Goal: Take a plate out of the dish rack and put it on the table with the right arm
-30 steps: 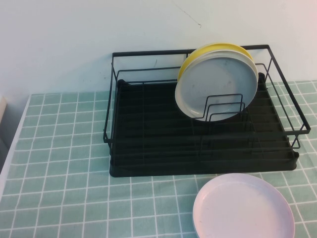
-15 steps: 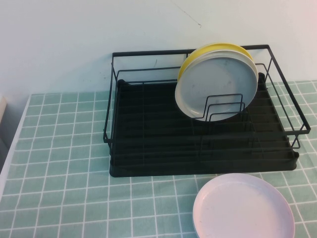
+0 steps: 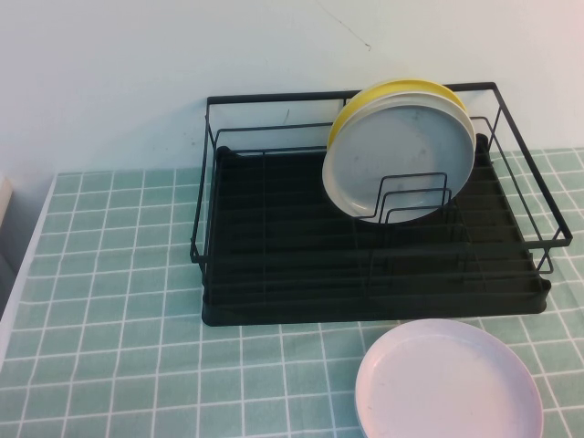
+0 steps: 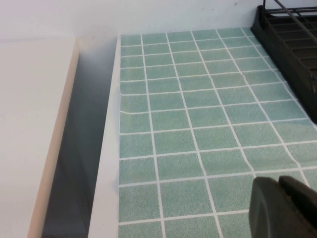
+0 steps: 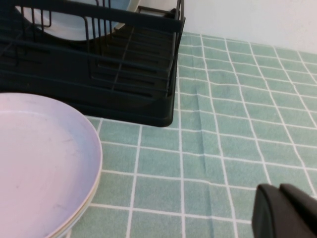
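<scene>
**A:** Grey plate standing on edge in the dish rack, leaning on a yellow plate behind, face turned toward the robot. Right gripper low over the tiled worktop, off the rack's right front corner, beside the stack of pale pink plates. So: rack ahead, plate up and further in.

**B:** Closer than the left gripper?

**A:** Looks so. Left one parked near the worktop's far left edge. Jaws pressed together on both, nothing held. Neither arm visible from above; plate's lower edge hidden behind the wire loops.
</scene>
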### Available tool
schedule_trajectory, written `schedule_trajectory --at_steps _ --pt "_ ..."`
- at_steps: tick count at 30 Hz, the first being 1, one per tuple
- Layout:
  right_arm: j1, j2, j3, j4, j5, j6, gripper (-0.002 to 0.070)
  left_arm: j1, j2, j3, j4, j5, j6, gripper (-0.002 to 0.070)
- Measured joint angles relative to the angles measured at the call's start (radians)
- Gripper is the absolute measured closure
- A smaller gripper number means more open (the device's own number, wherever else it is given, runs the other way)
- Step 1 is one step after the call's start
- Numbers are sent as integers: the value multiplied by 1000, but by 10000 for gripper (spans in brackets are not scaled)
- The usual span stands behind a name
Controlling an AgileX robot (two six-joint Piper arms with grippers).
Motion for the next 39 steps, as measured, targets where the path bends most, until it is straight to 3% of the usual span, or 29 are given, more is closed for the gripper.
schedule_trajectory --at_steps 19,33,39 --pt "0 0 8 1 -188 0 678 0 0 0 0 0 -2 678" --pt "0 0 8 3 -943 15 678 0 0 0 0 0 -2 678" --pt "0 0 8 11 -1109 22 678 0 0 0 0 0 -2 678"
